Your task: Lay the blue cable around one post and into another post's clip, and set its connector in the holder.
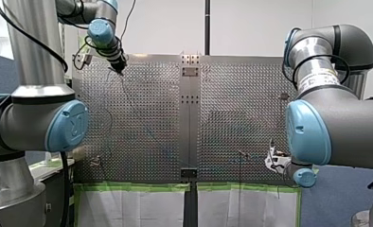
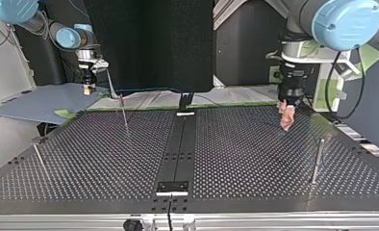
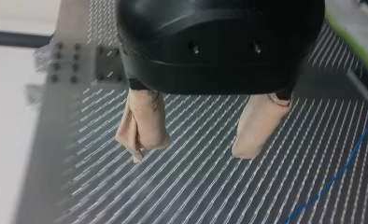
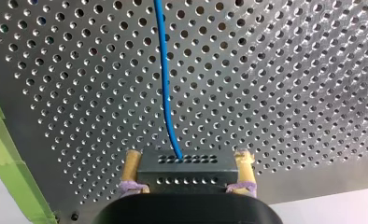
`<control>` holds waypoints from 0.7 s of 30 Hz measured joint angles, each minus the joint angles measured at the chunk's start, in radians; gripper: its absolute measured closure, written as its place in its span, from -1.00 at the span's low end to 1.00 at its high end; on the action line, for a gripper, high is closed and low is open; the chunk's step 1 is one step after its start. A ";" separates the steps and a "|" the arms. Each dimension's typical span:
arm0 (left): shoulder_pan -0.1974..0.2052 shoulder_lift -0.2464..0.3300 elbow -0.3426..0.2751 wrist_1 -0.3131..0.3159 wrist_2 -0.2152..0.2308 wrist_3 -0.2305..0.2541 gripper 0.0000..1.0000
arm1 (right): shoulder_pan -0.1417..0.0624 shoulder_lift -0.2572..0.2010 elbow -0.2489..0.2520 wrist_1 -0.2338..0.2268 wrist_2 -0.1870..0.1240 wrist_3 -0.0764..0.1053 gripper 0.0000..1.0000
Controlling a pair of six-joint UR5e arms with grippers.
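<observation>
In the right wrist view my right gripper (image 4: 187,169) is shut on a dark perforated connector block (image 4: 187,163), its yellow pads (image 4: 131,164) on either side. The blue cable (image 4: 166,84) runs from the block out over the perforated table. My left gripper (image 3: 190,155) hangs open above the table with nothing between its beige pads (image 3: 142,123); a stretch of blue cable (image 3: 341,172) lies off to one side of it. In the top view my left gripper (image 2: 286,120) is at the right and my right gripper (image 2: 87,89) at the back left.
Thin posts stand on the perforated table (image 2: 255,159): one at the top view's right (image 2: 317,161), one at left of centre (image 2: 124,113), one at the far left (image 2: 38,156). A small metal plate (image 2: 173,187) sits on the centre strip. Green tape (image 4: 4,163) edges the table.
</observation>
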 joint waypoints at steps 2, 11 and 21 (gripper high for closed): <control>-0.018 -0.017 -0.018 0.018 -0.001 -0.018 -1.00 | -0.001 0.000 -0.001 0.001 0.000 0.000 0.97; -0.114 -0.113 -0.114 0.114 -0.081 -0.114 -1.00 | -0.003 0.000 -0.004 0.003 0.000 0.000 0.97; -0.211 -0.210 -0.190 0.211 -0.178 -0.211 -1.00 | -0.001 0.000 -0.005 0.003 0.000 -0.001 0.97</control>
